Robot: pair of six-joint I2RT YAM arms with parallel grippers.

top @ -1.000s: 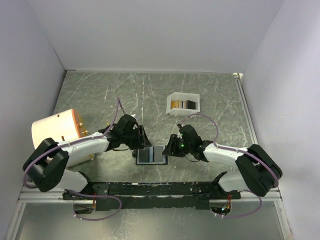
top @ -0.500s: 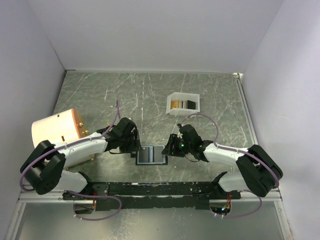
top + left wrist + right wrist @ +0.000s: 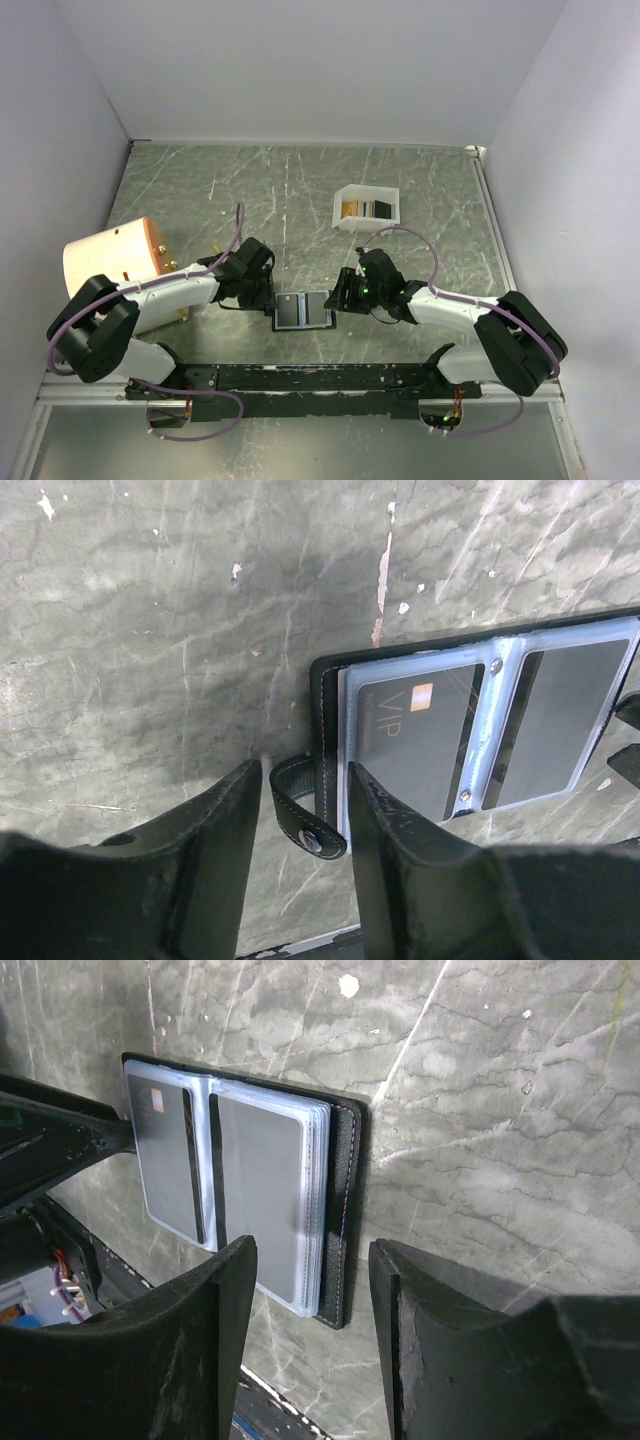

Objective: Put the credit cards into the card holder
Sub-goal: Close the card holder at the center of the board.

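Observation:
The card holder lies open on the table, black outside with pale blue-grey pockets. In the left wrist view a dark card marked VIP sits in one pocket and a second dark card in the other. My left gripper is open at the holder's left edge, its jaws astride the black snap strap. My right gripper is open, its jaws astride the holder's right edge. More gold and dark cards lie in a white box.
The white box stands behind the holder, right of centre. A cream cylinder stands at the left by the left arm. A black rail runs along the near edge. Grey walls close in the table on three sides.
My left gripper has drawn in and down to the holder's left edge, over the strap. The right gripper and the holder have stayed put.

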